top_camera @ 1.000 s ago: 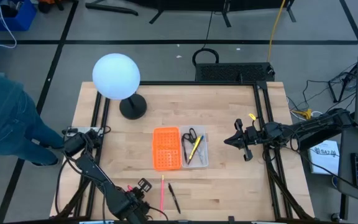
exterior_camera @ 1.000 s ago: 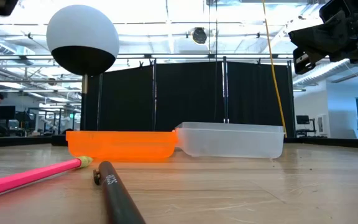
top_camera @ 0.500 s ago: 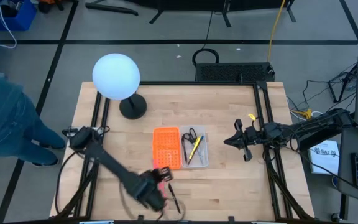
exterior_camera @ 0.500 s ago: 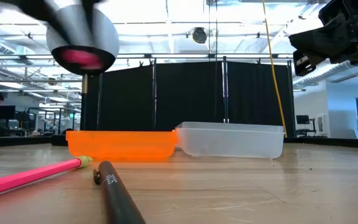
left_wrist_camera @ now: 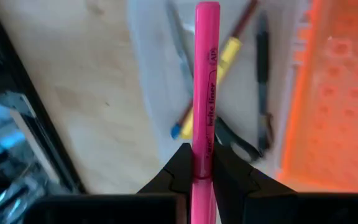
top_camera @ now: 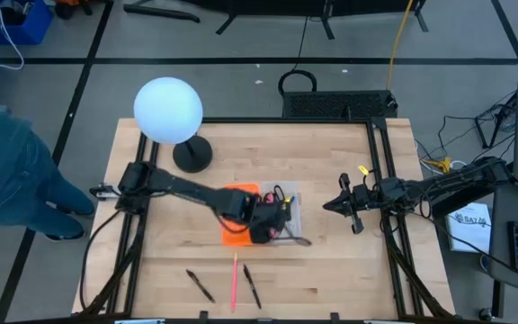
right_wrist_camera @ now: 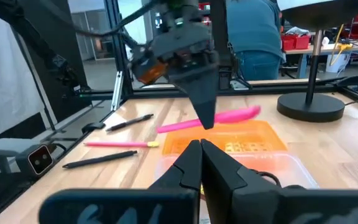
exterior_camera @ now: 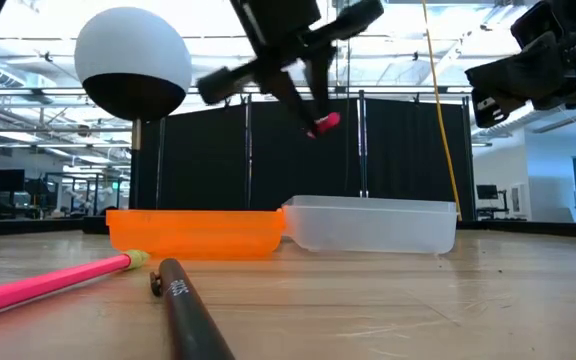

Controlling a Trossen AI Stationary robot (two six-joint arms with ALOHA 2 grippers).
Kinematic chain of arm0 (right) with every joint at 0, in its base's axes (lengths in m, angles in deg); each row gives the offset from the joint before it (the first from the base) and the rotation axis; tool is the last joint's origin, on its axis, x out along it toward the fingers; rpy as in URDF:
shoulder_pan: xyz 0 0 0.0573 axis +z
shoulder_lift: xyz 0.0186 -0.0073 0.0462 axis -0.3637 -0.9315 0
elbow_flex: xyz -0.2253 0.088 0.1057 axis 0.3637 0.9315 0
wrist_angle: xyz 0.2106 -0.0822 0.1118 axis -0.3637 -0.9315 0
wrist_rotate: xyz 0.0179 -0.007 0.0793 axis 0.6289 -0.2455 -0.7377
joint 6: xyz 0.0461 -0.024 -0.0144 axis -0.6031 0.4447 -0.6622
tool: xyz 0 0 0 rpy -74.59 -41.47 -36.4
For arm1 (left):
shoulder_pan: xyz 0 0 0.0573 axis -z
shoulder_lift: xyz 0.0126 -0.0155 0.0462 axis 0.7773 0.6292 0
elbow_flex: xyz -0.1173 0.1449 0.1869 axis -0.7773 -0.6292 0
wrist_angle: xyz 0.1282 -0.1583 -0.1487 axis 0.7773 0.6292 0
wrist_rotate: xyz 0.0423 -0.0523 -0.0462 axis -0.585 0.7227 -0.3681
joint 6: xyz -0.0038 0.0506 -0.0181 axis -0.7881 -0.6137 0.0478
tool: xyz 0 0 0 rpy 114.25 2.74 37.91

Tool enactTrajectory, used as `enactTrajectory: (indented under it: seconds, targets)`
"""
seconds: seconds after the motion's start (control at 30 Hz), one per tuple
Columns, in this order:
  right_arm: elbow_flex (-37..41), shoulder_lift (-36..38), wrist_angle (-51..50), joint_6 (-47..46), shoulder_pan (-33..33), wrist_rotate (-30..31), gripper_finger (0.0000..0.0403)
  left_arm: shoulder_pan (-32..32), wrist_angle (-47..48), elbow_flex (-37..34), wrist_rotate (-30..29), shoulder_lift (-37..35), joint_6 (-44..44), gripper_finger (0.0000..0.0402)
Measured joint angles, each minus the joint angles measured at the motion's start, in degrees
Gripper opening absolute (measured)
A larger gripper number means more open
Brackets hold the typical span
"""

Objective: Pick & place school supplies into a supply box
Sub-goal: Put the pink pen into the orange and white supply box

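Highlighter (left_wrist_camera: 205,81), light, stiff and probably slick, is clamped near its middle by left gripper (left_wrist_camera: 202,167) directly above box (top_camera: 288,214); right gripper (right_wrist_camera: 201,163) closed.

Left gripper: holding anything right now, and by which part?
Yes. The left gripper is shut on a pink highlighter, pinched near its middle, both ends jutting out above the clear half of the supply box. The right gripper holds nothing.

2 dark, near-black jointed arms, slim tubular links. Left gripper (left_wrist_camera: 203,177): 2 black wedge-shaped fingers (left_wrist_camera: 180,168) tapering to narrow tips. Right gripper (right_wrist_camera: 201,147): 2 matching black pointed fingers on a broad dark base. Black cables looping along both arms; small orange patch on the left wrist housing.
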Motion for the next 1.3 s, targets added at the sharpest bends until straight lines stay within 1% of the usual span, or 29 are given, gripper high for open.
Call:
enactTrajectory:
  seconds: [0.07,0.13,0.33,0.57,0.7,0.93,1.17,1.3]
  targets:
    - [0.0,0.0,0.2,0.2,0.0,0.0,0.0000,-2.1,-1.7,0.0,5.3,0.0,-0.9,0.0042]
    - [0.0,0.0,1.2,1.0,0.0,0.0,0.0000,-3.8,-2.4,0.0,9.4,0.1,-1.1,0.0042]
    - [0.0,0.0,4.9,7.0,0.0,0.0,0.0000,-7.4,-3.3,-0.3,15.1,1.7,-1.9,0.0042]
    - [0.0,0.0,5.6,10.8,0.0,0.2,0.0000,-8.9,-5.9,-5.0,16.1,2.4,-3.8,0.0042]
    - [0.0,0.0,5.8,11.9,0.0,0.2,0.0000,-9.6,-10.6,-9.0,15.7,3.0,-4.5,0.0042]
    - [0.0,0.1,6.6,12.0,0.0,0.2,0.0000,-10.8,-13.6,-12.7,15.7,2.9,-5.2,0.0042]
    - [0.0,0.1,6.5,11.9,0.0,0.3,0.0000,-10.9,-14.0,-13.3,16.2,2.8,-5.1,0.0042]
    - [0.0,0.0,6.5,11.8,0.0,0.3,0.0000,-10.4,-14.0,-13.3,16.1,2.8,-3.5,0.0042]
